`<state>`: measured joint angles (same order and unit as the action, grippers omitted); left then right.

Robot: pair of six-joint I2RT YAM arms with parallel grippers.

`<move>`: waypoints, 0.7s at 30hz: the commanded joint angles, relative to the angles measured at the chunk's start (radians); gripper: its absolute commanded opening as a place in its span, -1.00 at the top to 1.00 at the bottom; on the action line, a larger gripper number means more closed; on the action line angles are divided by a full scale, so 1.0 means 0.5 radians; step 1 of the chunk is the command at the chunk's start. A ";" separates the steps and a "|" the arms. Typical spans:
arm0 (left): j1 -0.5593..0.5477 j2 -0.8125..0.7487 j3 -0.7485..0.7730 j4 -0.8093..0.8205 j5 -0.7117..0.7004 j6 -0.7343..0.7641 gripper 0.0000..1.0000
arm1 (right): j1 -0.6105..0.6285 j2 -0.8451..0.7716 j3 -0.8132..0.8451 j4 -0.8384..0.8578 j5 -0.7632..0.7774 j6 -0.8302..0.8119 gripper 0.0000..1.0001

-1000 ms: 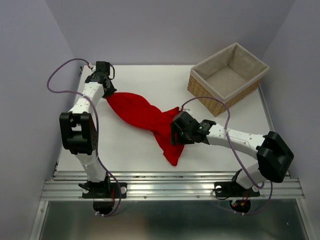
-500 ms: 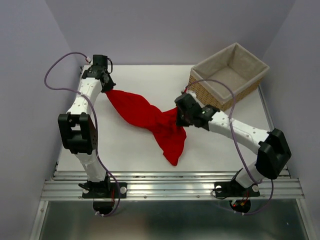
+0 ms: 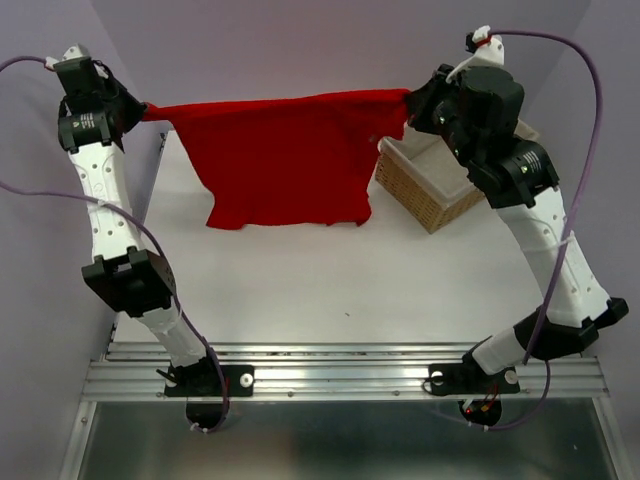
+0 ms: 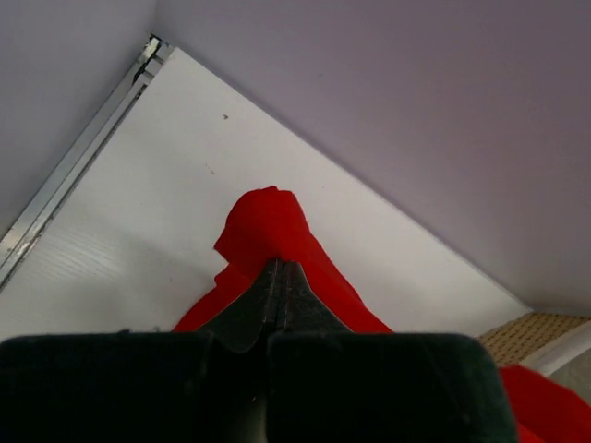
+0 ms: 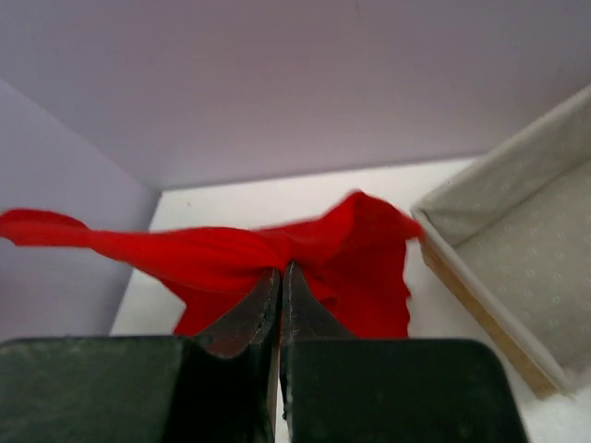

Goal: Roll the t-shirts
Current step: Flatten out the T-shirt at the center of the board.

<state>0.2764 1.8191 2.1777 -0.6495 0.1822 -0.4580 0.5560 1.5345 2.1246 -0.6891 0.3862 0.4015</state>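
Jaws of left arm [image 3: 100, 185] and right arm [image 3: 545, 230] clamp the soft red t-shirt [image 3: 280, 160], stretched wide, hanging smooth.

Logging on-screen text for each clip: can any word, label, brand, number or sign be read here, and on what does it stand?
None can be read in any view.
The t-shirt is plain red, no print.
The basket shows no tag or label.
The left arm and right arm show no legible marking; anything on them is too small to tell.
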 commanded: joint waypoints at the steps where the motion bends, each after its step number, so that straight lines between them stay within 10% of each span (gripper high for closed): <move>1: 0.055 -0.208 -0.301 0.090 0.212 -0.001 1.00 | -0.004 -0.255 -0.419 -0.116 -0.021 0.019 0.99; 11: 0.049 -0.972 -2.035 0.483 0.299 0.069 1.00 | -0.004 -1.160 -2.211 -0.186 -0.484 0.672 0.94; 12: 0.049 -1.054 -2.136 0.431 0.286 0.090 1.00 | -0.004 -1.203 -2.285 -0.226 -0.496 0.718 0.76; 13: 0.049 -1.103 -2.319 0.412 0.283 0.112 0.89 | -0.004 -1.246 -2.340 -0.263 -0.509 0.789 0.15; 14: 0.049 -1.150 -2.403 0.403 0.286 0.112 0.32 | -0.004 -1.332 -2.417 -0.324 -0.503 0.811 -0.11; 16: 0.052 -1.306 -2.532 0.418 0.317 0.109 -0.12 | -0.004 -1.394 -2.436 -0.376 -0.432 0.841 -0.66; 21: 0.030 -1.417 -2.610 0.397 0.197 0.124 -0.26 | -0.004 -1.266 -2.240 -0.460 -0.242 0.747 -0.68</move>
<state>0.2966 1.1683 0.8528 -0.5014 0.3168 -0.4267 0.5571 0.8577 0.9157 -0.9245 0.1989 0.7681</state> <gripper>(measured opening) 0.657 0.846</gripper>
